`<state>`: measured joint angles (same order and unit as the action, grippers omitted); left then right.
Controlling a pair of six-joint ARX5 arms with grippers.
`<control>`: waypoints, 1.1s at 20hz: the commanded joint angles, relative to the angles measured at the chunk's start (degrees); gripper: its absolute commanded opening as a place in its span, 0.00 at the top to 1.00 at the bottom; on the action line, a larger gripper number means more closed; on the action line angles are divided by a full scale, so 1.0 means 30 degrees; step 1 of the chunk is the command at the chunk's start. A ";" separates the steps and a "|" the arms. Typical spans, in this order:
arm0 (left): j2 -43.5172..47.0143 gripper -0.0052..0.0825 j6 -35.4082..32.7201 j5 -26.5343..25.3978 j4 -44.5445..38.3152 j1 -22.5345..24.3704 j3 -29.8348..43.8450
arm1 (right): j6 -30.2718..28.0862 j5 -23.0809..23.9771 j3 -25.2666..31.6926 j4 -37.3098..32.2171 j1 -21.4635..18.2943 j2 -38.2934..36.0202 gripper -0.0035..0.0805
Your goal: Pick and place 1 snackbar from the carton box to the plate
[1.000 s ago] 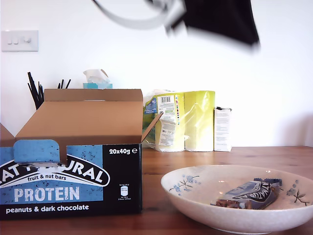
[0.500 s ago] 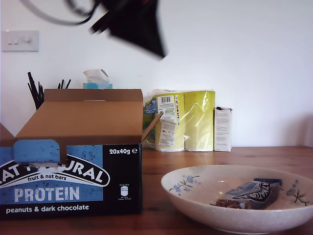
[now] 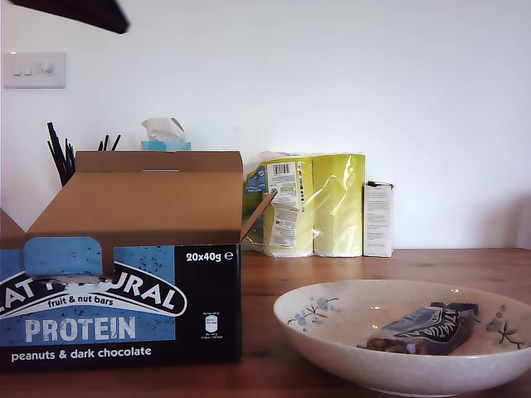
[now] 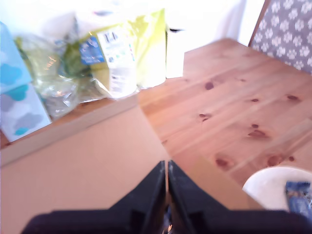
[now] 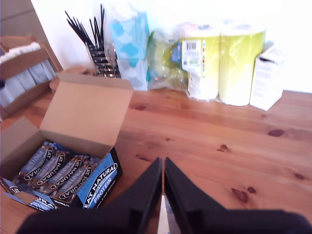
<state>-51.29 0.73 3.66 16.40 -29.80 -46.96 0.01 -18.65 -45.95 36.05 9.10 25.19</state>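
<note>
Pine table [image 3: 431, 261] – snackbar [image 3: 427, 329] lies in plate [image 3: 348, 352], lower right of exterior view. Light, crinkly, slippery; pinch mid-body. My first gripper [image 4: 167, 195] and my second gripper [image 5: 163, 190]: jaws pressed together, empty.

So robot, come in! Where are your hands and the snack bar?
First hand shut, empty, above the carton box flap. Second hand shut, empty, above bare table. Snackbar lies in the plate. Nothing in the way.

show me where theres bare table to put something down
Bare wood lies between the carton box and the white box, in front of the yellow rolls. The back edge by the wall is crowded. The plate already holds a snackbar.
</note>
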 commanded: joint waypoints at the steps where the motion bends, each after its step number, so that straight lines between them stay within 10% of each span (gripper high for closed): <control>1: 0.1166 0.97 -0.0262 -0.0109 0.0809 0.0189 0.0838 | 0.0138 -0.0109 0.0015 0.0634 0.0066 -0.0685 0.97; 10: 0.5909 0.97 -0.0401 -0.0525 0.8204 0.0277 0.0911 | 0.0036 -0.0801 0.0015 0.5581 0.0080 -0.1858 0.97; 22: 0.5960 0.97 -0.0386 -0.0525 0.9107 0.0270 0.0903 | 0.0029 -0.0721 0.0015 0.6237 0.0080 -0.1829 0.97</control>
<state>-33.50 -0.21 2.02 43.90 -29.10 -44.58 -0.01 -20.64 -46.09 54.94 9.10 19.86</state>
